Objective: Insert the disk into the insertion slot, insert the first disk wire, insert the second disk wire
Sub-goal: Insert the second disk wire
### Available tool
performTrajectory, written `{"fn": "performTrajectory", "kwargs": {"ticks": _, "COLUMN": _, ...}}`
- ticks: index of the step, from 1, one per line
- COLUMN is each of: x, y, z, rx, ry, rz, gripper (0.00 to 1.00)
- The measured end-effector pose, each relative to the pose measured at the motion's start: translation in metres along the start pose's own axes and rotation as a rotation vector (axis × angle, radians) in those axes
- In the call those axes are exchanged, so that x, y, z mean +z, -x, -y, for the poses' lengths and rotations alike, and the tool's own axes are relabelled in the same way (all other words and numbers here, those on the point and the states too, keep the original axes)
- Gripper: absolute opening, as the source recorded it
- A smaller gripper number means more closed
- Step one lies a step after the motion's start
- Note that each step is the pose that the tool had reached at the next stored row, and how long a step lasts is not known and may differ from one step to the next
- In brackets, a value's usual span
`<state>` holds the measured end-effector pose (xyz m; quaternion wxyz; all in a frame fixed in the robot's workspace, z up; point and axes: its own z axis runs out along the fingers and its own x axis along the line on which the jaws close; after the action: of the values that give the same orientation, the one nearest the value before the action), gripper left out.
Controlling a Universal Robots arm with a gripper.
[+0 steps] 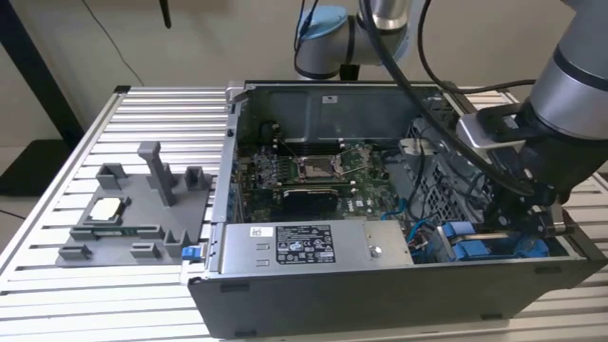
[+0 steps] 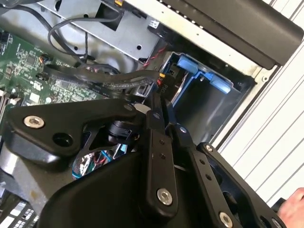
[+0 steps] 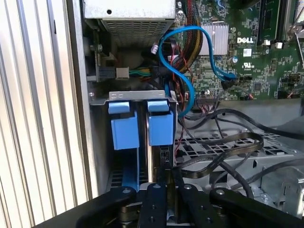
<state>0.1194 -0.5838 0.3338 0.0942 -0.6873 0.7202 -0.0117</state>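
Black gripper point(image 3: 164, 187) linkage sits nearest the lens in both wrist views, its fingers drawn together on something narrow and dark at the top of the drive bay; what is pinched cannot be made out, and it may be a wire connector.

Computer case point(image 1: 380, 285): lies open on the slatted table point(image 1: 57, 313), so the arm can reach in from above. Motherboard point(image 1: 304, 171) fills its floor; the grey power supply box point(image 1: 314, 246) with a sticker lies along the near wall.

Arm point(image 1: 570, 107): comes down at the exterior view's right, over the corner that holds the bay.

Insertion slot point(image 3: 124, 124): grey-blue bay with bright blue tabs. The disk point(image 3: 153, 159) appears already seated on edge in it, beside the second blue tab, judging by the thin metal edge below that tab.

Holder tray point(image 1: 133, 214): dark grey with upright posts, right beside the case on the table.

Obstructions: a blue cable point(image 3: 183, 85) loops just beside the bay, and black cables point(image 3: 223, 147) cross near the fingers, crowding the approach.
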Motion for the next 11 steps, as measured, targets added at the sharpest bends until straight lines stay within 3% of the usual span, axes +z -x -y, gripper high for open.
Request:
{"fn": "performTrajectory", "kwargs": {"ticks": 1, "x": -0.0023, "y": 0.0001, "z": 0.0001, "rx": 0.000, "ry": -0.0002, "rz": 0.0023, "gripper": 0.18}}
{"fn": "performTrajectory", "kwargs": {"ticks": 2, "x": -0.0073, "y": 0.0008, "z": 0.0009, "rx": 0.000, "ry": -0.0003, "rz": 0.0015, "gripper": 0.24}}
{"fn": "performTrajectory", "kwargs": {"ticks": 11, "x": -0.0469, "y": 0.0057, "z": 0.0068, "rx": 0.000, "ry": -0.0004, "rz": -0.0003, "gripper": 0.24}}
